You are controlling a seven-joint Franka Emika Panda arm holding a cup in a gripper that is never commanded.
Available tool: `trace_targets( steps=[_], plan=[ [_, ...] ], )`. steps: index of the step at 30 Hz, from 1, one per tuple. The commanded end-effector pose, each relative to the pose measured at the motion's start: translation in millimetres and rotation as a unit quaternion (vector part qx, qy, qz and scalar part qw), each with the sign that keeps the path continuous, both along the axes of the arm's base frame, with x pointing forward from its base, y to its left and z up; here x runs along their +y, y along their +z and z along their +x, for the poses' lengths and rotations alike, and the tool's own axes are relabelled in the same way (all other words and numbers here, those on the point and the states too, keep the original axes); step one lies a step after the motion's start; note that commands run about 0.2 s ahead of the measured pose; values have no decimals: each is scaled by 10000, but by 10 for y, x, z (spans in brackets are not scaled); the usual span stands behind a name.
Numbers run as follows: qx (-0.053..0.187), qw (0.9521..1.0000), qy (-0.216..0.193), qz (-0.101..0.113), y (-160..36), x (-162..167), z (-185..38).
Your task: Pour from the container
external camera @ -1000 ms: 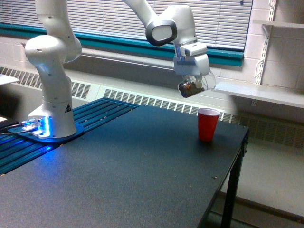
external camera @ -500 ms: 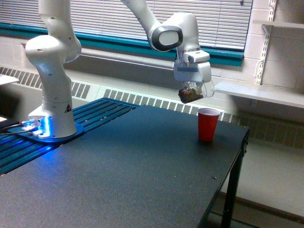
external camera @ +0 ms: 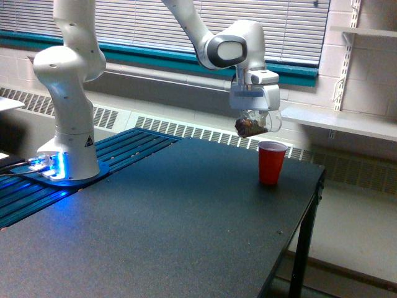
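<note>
Clear plastic is what your pincer (external camera: 254, 114) carries: the container (external camera: 255, 123), a see-through jug with brown lumps (external camera: 250, 128) gathered in its lower part. Compared with a second ago, you have brought it toward the exterior view's right, so it now hangs nearer the red cup (external camera: 272, 162), above it and a little to the exterior view's left. The wrist has also turned, and the white housing now faces the camera more squarely. The jug is tilted, with the lumps lying toward its low side. The pincer is clamped on the container from the side; how wide its fingers stand you cannot read at this size. The red cup stands upright on the dark counter (external camera: 161, 230) near the far edge, apart from the jug.
</note>
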State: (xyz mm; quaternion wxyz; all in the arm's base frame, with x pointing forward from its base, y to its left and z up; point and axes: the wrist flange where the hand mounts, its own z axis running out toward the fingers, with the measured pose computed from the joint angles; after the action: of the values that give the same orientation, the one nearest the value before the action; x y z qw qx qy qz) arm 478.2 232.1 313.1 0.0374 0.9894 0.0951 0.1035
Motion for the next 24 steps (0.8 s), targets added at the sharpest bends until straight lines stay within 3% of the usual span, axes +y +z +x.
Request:
trace_targets(
  steps=[1,16,24],
  plan=[
    [5,9999,-95,-125,24,121,32],
    [178,9977,46,-646,-28,236,81],
    [235,9965,76,-793,-31,302,120]
  ],
)
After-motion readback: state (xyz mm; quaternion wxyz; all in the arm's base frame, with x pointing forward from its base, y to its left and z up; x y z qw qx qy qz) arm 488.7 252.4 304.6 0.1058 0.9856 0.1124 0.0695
